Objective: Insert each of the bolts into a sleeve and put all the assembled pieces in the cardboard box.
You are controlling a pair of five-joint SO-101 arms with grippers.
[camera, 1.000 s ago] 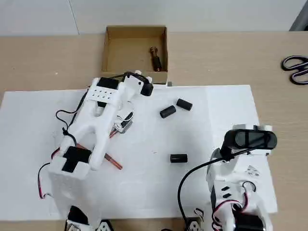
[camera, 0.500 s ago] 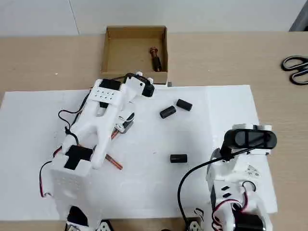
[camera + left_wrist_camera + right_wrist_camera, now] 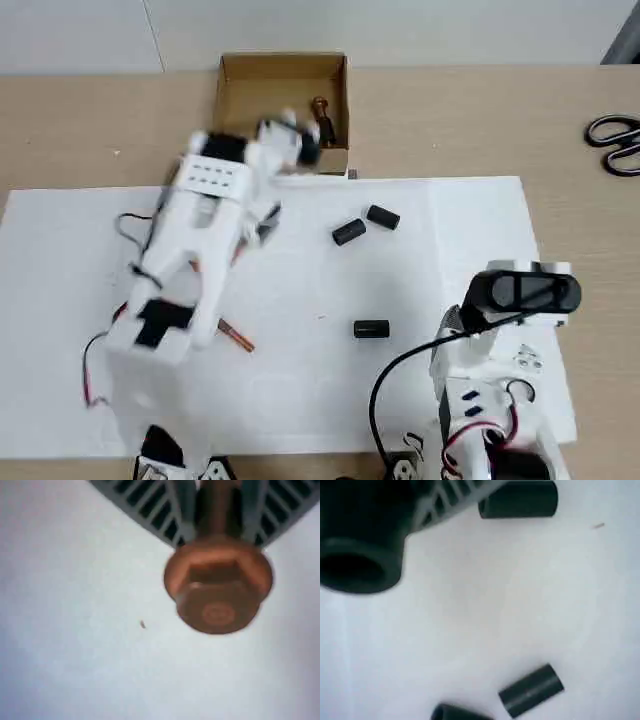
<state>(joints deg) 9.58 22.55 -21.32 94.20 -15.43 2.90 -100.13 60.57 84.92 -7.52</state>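
My left gripper point(image 3: 217, 510) is shut on a copper bolt point(image 3: 217, 587), whose hex head faces the camera above the white sheet. In the high view the left gripper point(image 3: 265, 225) hangs over the sheet just short of the cardboard box point(image 3: 283, 59). Inside the box lies one assembled bolt and sleeve point(image 3: 322, 120). A second bolt point(image 3: 237, 337) lies on the sheet beside the left arm. My right gripper point(image 3: 395, 520) is shut on a black sleeve point(image 3: 357, 560). Three loose sleeves lie on the sheet point(image 3: 370, 328) point(image 3: 348, 232) point(image 3: 382, 217); the nearest is also seen in the right wrist view point(image 3: 517, 500).
A white sheet point(image 3: 470, 220) covers the middle of the wooden table. Scissors point(image 3: 615, 140) lie at the far right edge. The right arm's base point(image 3: 495, 400) stands at the sheet's front right corner.
The left arm has swung and lifted toward the box with the bolt in its gripper. The right arm has hardly moved.
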